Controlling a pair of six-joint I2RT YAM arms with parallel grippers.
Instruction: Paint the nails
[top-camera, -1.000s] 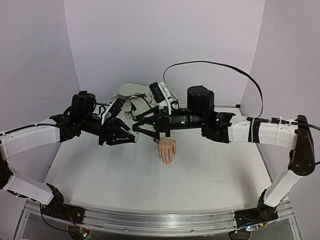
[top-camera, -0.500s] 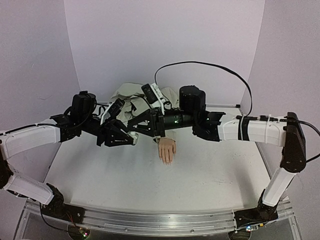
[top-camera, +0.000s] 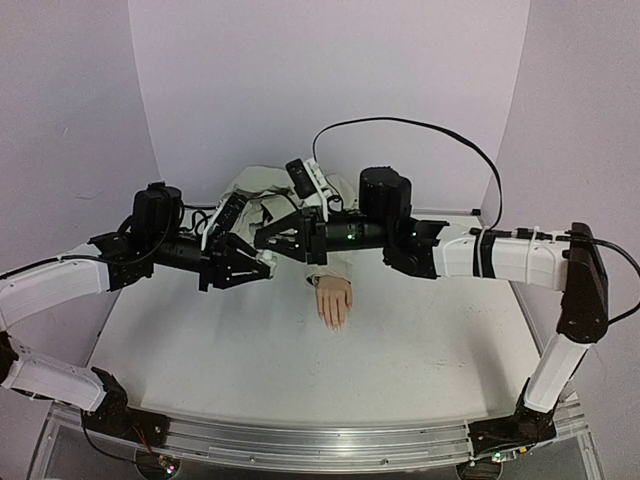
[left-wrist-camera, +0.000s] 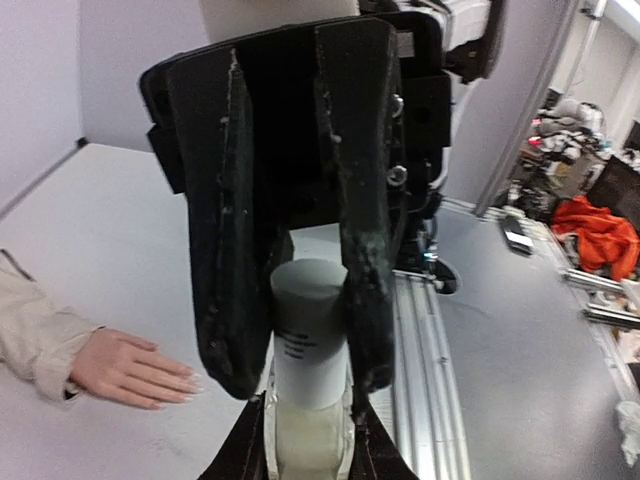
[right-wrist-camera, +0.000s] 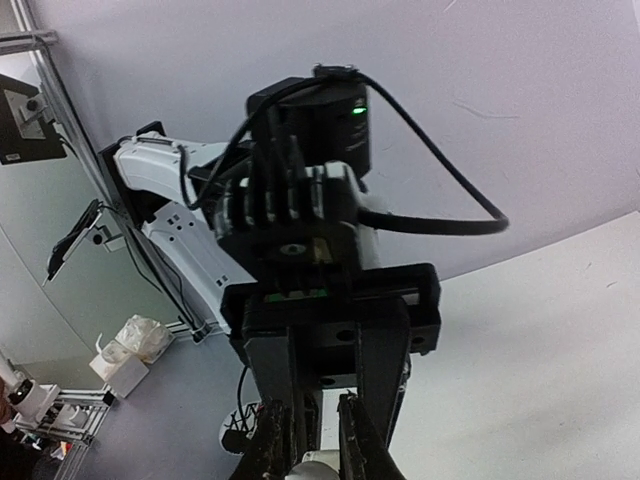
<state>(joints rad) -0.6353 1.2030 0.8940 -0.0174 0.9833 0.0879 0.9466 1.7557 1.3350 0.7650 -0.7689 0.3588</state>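
Observation:
The mannequin hand (top-camera: 334, 298) lies palm down at mid-table, its beige sleeve (top-camera: 262, 190) running back to the wall. Its pale nails (left-wrist-camera: 192, 382) show at the fingertips in the left wrist view. My left gripper (top-camera: 256, 264) (left-wrist-camera: 310, 435) is shut on a small white bottle (left-wrist-camera: 310, 340), held in the air left of the hand. My right gripper (top-camera: 268, 242) (right-wrist-camera: 316, 445) meets it head-on, and its black fingers (left-wrist-camera: 222, 260) are shut on the bottle's white cap (right-wrist-camera: 318, 466). No brush shows.
A black cable (top-camera: 420, 125) arcs above the right arm. The aluminium rail (top-camera: 300, 440) runs along the table's near edge. White walls close in the back and both sides. Lab clutter (left-wrist-camera: 595, 225) lies beyond the table.
My right gripper has moved left to the bottle in the left gripper and gone from open to shut on its cap. The left arm has shifted slightly.

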